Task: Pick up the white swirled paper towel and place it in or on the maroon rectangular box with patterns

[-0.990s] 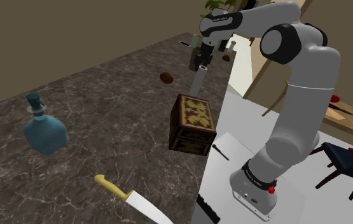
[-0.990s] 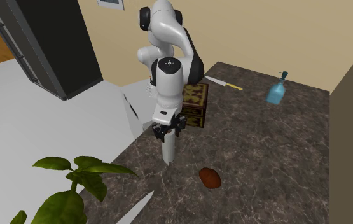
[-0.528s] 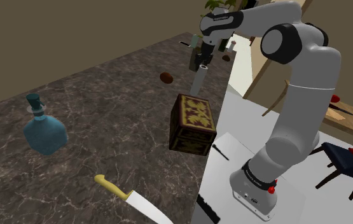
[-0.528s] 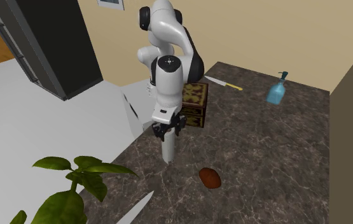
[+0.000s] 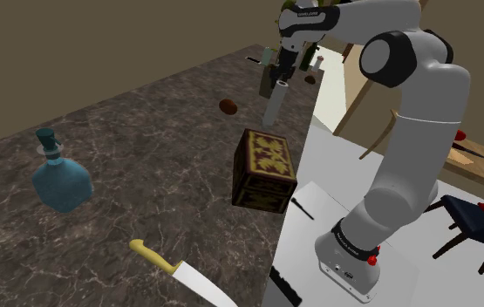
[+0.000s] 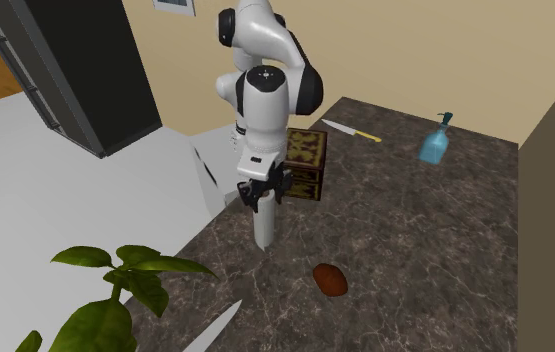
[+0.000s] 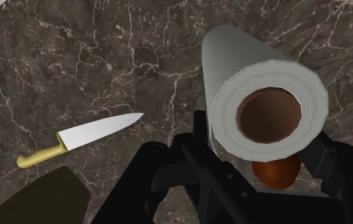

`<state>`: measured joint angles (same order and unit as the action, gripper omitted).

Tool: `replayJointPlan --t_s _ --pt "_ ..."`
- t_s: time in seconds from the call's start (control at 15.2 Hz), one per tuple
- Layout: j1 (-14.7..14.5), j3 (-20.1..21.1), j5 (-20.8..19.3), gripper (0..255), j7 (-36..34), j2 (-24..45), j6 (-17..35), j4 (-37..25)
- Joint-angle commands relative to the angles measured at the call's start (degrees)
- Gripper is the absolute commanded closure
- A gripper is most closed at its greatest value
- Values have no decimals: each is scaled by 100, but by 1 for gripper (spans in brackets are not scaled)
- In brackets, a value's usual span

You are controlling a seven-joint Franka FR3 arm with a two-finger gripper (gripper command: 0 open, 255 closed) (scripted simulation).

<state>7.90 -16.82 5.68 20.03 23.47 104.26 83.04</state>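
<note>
Black jaws clamped around the upper end of a white paper towel roll (image 7: 257,83), upright just over the dark marbled surface (image 5: 144,148), with the maroon gold-patterned box (image 5: 264,166) standing apart near the surface's edge, patterned top facing up.

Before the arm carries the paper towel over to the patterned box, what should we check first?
1. Grip: the gripper clasps the paper towel near its top: ok.
2. Paper towel hangs upright: ok.
3. Top of the patterned box has nothing on it: ok.
4. Brown lump lies away from the path to the box: ok.
5. Paper towel's bottom is higher than the box's top: cannot tell.
</note>
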Motion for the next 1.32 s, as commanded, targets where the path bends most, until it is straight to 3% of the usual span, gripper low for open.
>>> replayJointPlan --t_s 0.0,1.25 --pt "8 -5 -6 255 -3 -13 -165 -151" --pt "181 -22 54 255 -5 246 -1779 -2025"
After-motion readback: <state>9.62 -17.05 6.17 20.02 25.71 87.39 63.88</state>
